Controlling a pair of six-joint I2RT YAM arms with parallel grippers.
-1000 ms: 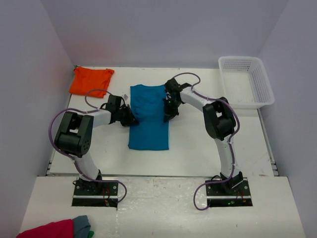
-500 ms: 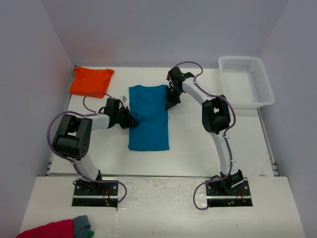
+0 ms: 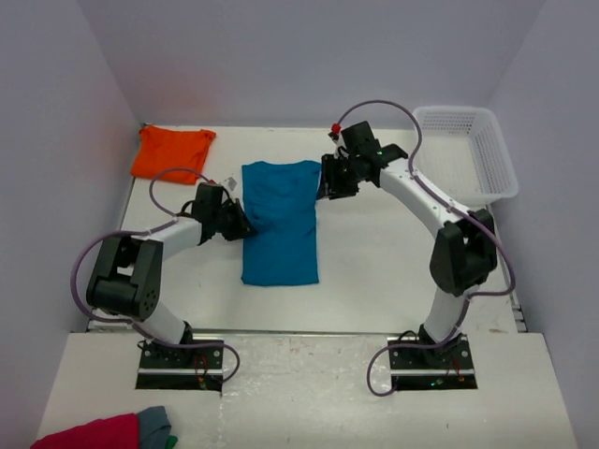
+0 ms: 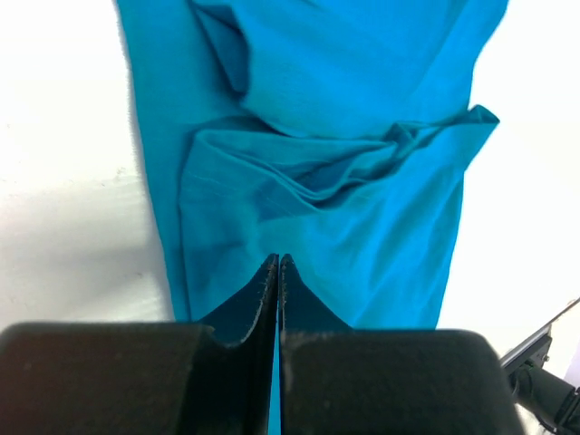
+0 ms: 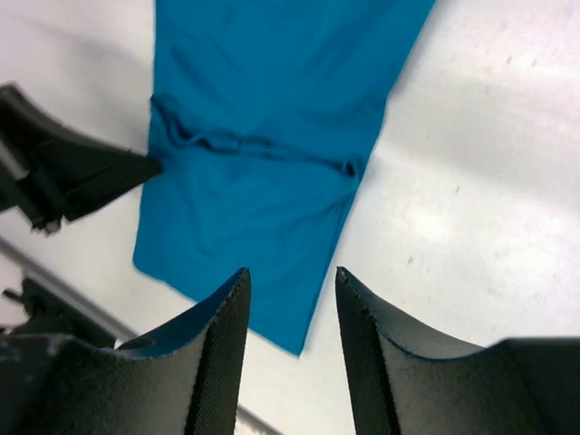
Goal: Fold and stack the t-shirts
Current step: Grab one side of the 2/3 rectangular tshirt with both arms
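Judging from the lie, crosswise fold due on the teal t-shirt (image 3: 281,234), a long strip at table centre, rumpled mid-length. At its 9 o'clock edge, left gripper (image 4: 278,262), jaws pressed together, possibly nipping a fold, hard to tell. Open it and let go. At the 1 o'clock corner, right gripper (image 5: 290,277), jaws apart, empty. Lower onto the near hem, pinch every layer, carry toward 12 o'clock, match edges. Orange t-shirt (image 3: 171,152) lying at 10 o'clock.
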